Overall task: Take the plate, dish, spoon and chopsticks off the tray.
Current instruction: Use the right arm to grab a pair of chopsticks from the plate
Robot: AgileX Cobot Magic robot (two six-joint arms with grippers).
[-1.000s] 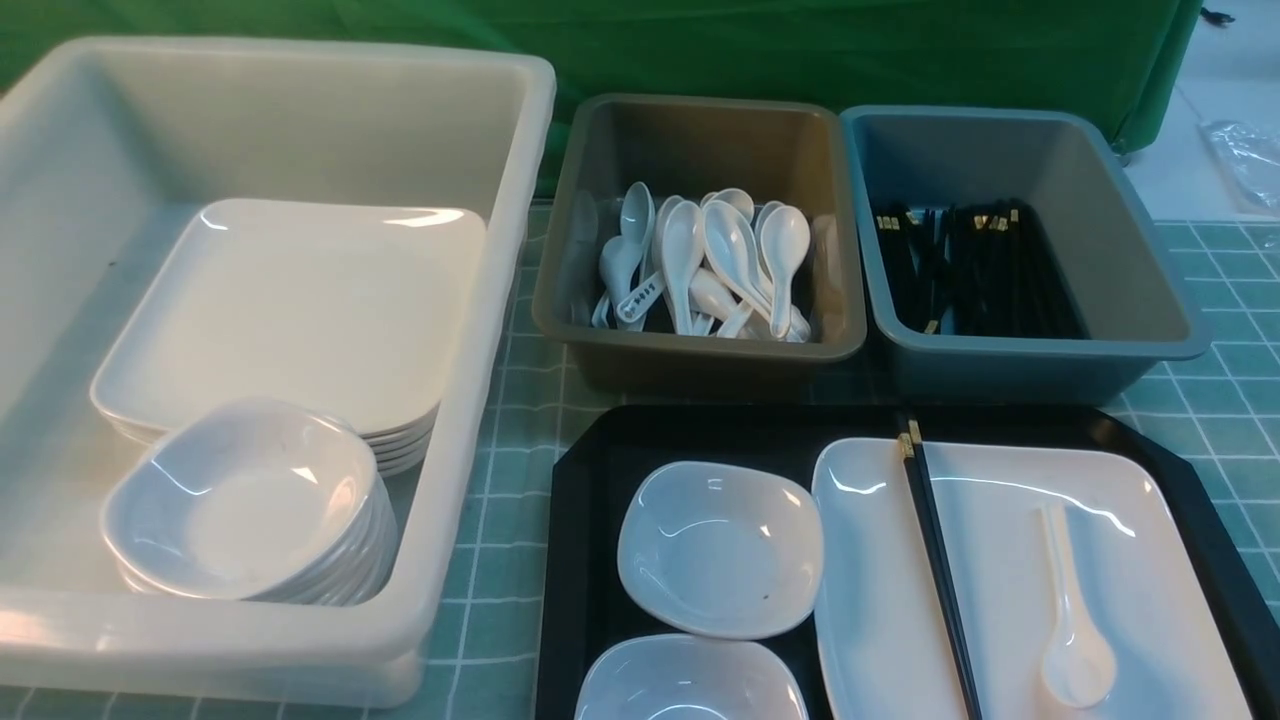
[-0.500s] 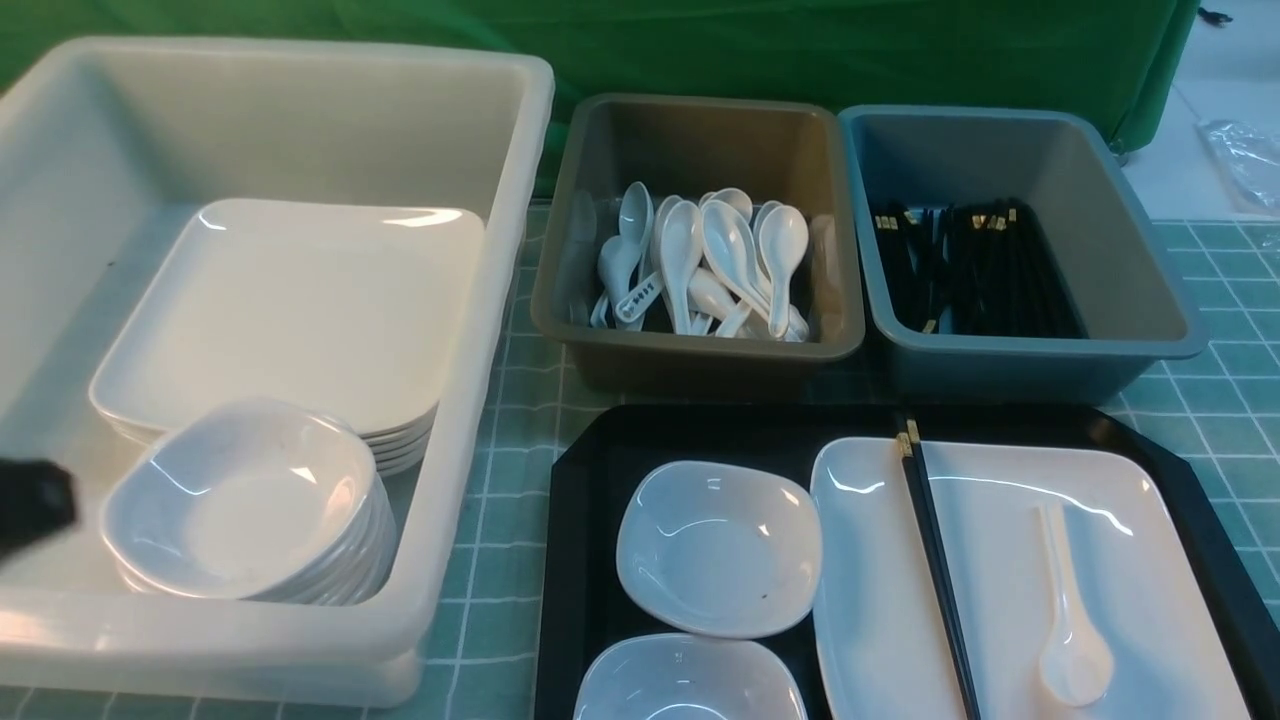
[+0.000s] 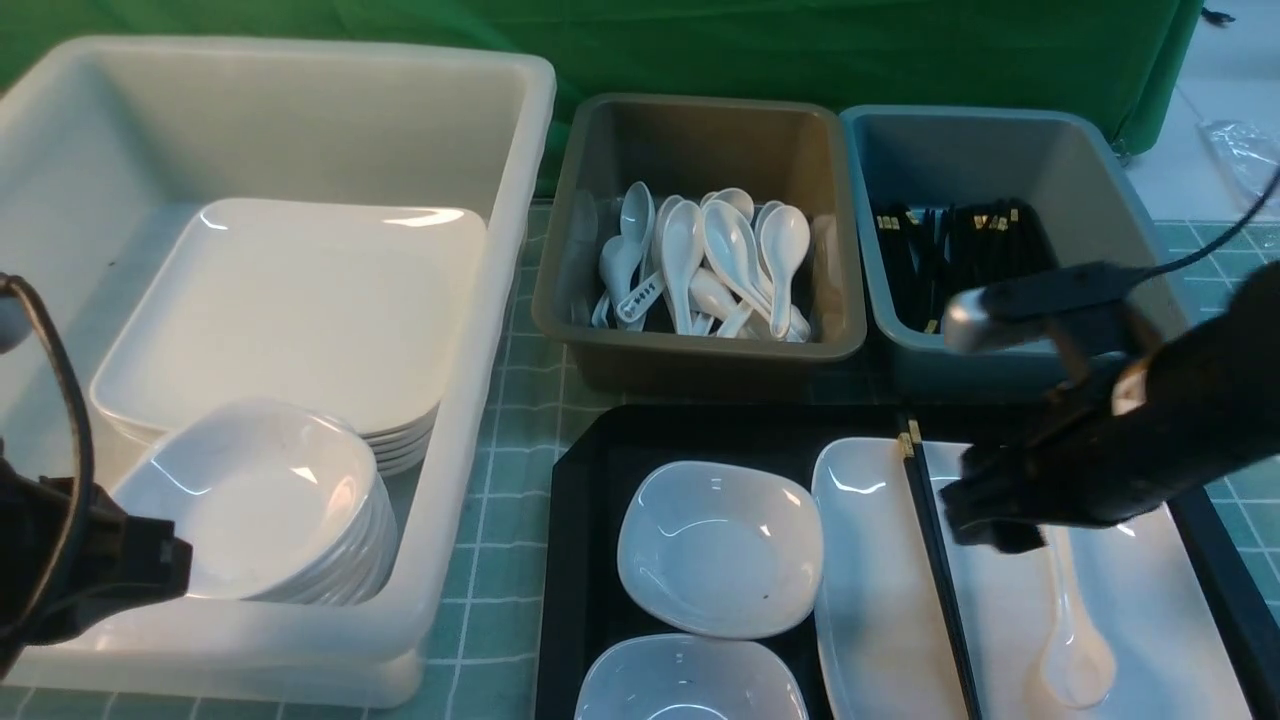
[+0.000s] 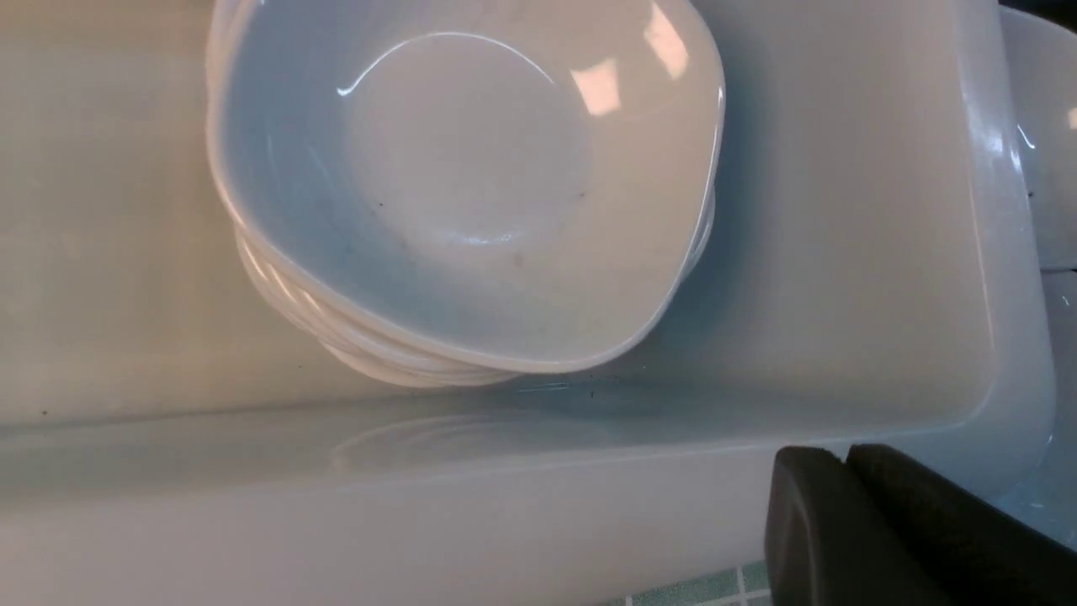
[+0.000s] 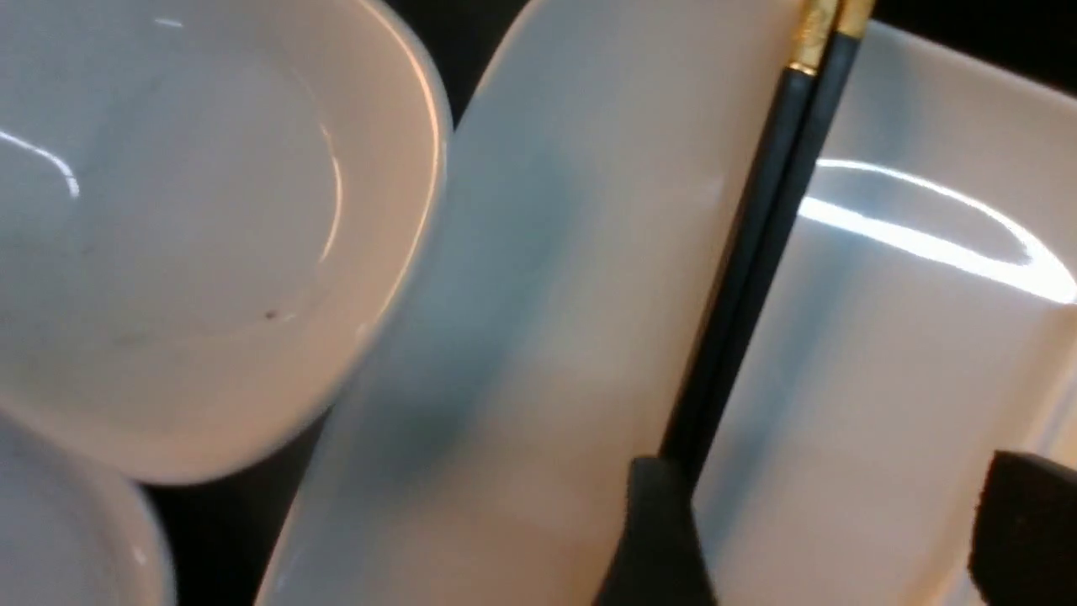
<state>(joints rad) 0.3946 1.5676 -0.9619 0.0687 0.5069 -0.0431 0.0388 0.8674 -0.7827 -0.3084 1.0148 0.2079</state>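
— How much room is there around the tray (image 3: 590, 520)?
— Little at the back: its far rim lies near the brown tub (image 3: 700, 355) and the blue-grey tub (image 3: 960, 160). On the left, a strip of checked cloth (image 3: 500, 480) parts it from the white tub (image 3: 500, 300).
— And on it?
— The plate (image 3: 870, 600) fills the right half, nearly to the rim. The dish (image 3: 718, 548) sits just beside the plate's left edge; I cannot tell whether they touch. The chopsticks (image 3: 945, 600) lie lengthwise across the plate, gold ends poking over its far edge. The spoon (image 3: 1078, 660) lies to their right, with bare plate between.
— The right gripper (image 3: 985, 525)?
— Over the plate, fingers (image 5: 656, 539) spread wide, holding nothing. The chopsticks run up to one finger, and the gap sits over bare plate. It hides the spoon's handle tip.
— The left gripper (image 4: 846, 471)?
— Fingers pressed together, empty, at the white tub's near wall, by the stacked dishes (image 4: 463, 210).
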